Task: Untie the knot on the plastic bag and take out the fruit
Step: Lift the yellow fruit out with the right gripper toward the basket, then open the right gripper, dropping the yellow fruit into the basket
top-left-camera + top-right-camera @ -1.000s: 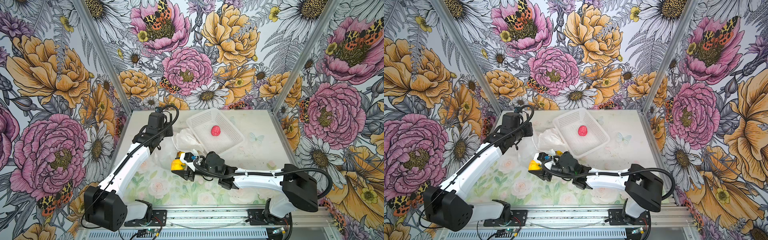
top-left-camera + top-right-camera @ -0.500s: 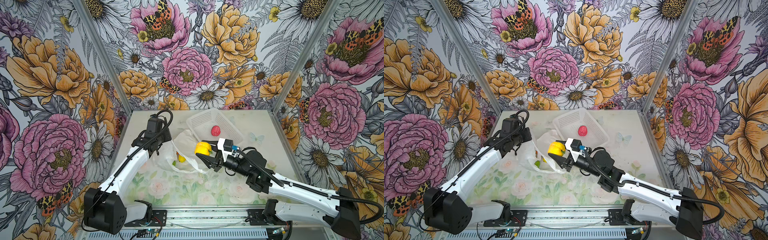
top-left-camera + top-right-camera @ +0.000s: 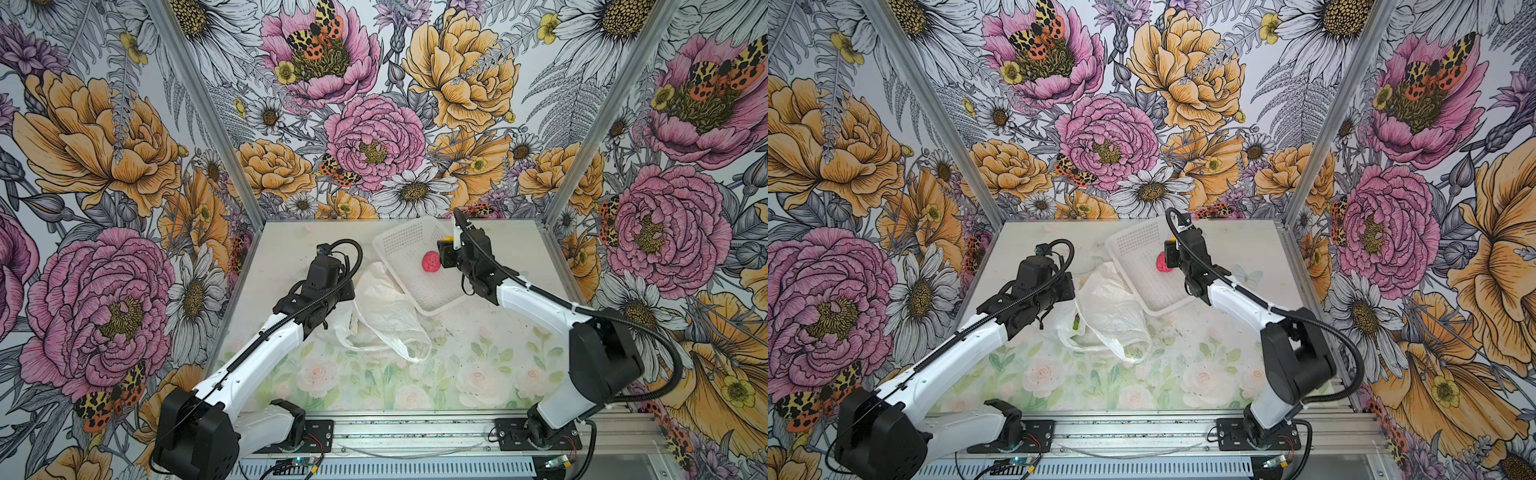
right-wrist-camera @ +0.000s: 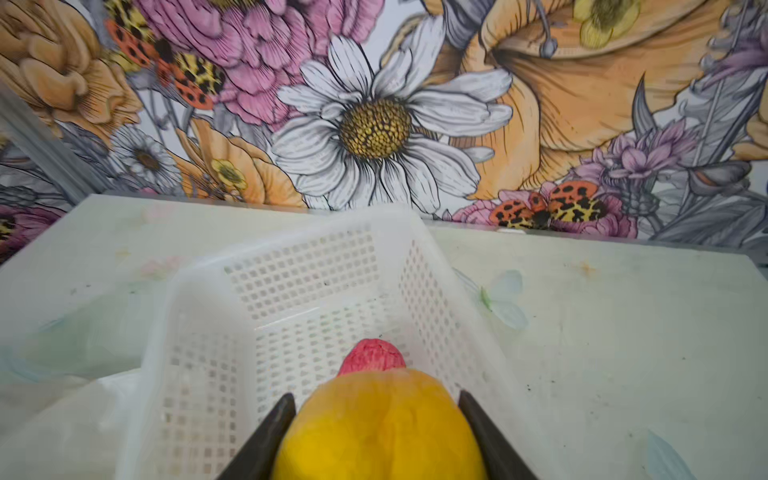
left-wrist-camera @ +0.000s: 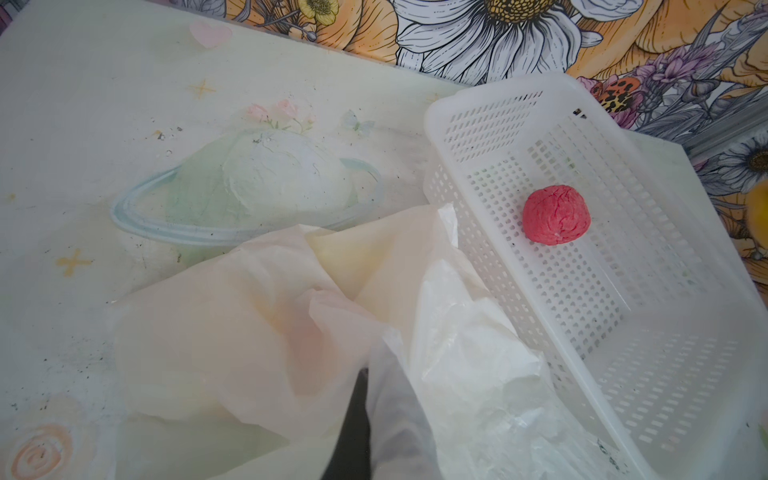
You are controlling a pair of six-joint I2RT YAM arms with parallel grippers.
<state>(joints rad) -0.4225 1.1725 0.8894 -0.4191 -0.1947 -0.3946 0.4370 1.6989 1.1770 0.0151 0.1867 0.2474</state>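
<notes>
**Right pincer** [image 4: 376, 399]: closed on a yellow-orange oval toy fruit [image 4: 378, 432], with one dark finger [image 4: 272, 432] on each flank. The fruit's long axis appears to run along the fingers, and one end stands past the tips. In both top views that end points toward 10 o'clock. The pincer hangs over a rigid white lattice plastic basket [image 3: 432, 311], at 2 o'clock of a pink-red bumpy round fruit [image 3: 431, 262] that lies on the basket floor. The basket sits at 12 o'clock on the pastel floral counter [image 3: 498, 365], with its long axis running 11 to 5 o'clock.

**Left pincer** [image 5: 368, 374]: closed, gripping a fold of the translucent white plastic bag [image 3: 386, 307] at the bag's 9 o'clock edge. The plastic bag lies crumpled mid-counter, long axis 11 to 5 o'clock. Its far end touches the basket's wall, and a loose loop handle [image 3: 415, 353] lies at its 5 o'clock end. The mouth gapes toward 8 o'clock, where a green fruit [image 3: 1076, 322] shows inside. Other contents cannot be told.
</notes>
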